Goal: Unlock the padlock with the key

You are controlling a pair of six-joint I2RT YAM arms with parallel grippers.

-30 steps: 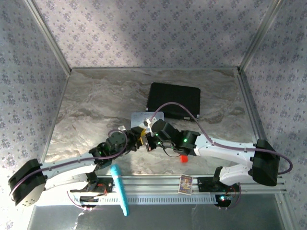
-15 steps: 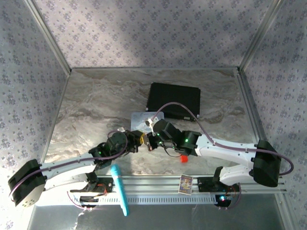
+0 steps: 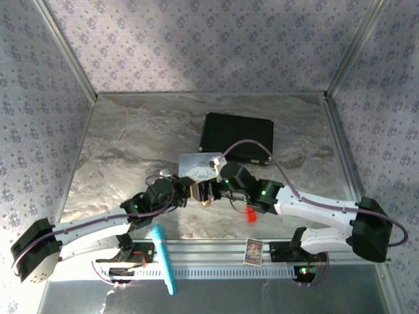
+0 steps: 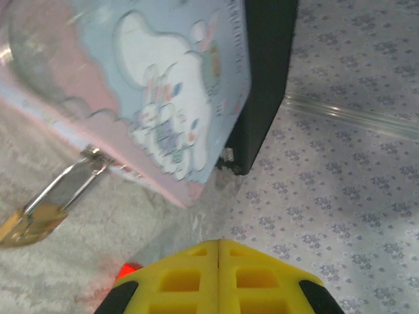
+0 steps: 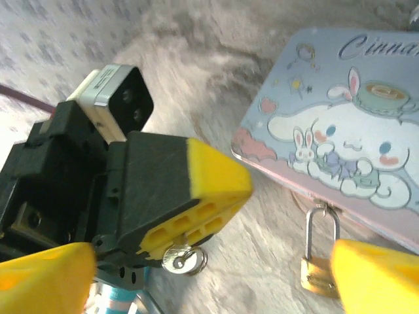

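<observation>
The small brass padlock (image 5: 319, 271) hangs by its silvery shackle from the front hasp of the pastel cartoon tin (image 5: 340, 140). It also appears low on the left in the left wrist view as the padlock (image 4: 36, 222). My left gripper (image 4: 218, 243) is shut, its yellow fingers (image 5: 209, 190) pinching the key (image 5: 183, 258), whose round silver head and ring stick out below them. The key is left of the padlock and apart from it. My right gripper (image 5: 209, 281) stands open, with its pads wide on either side of the key and padlock. Both grippers meet just in front of the tin (image 3: 196, 165).
A black box (image 3: 237, 136) lies behind the tin. A red block (image 3: 250, 214) sits by the right arm. A teal pen (image 3: 163, 258) and a small card (image 3: 253, 250) lie on the near rail. Patterned walls enclose the marble table (image 3: 131, 144).
My right gripper has opened wide and its arm has shifted a little to the right. My left gripper has closed fully and now pinches the key.
</observation>
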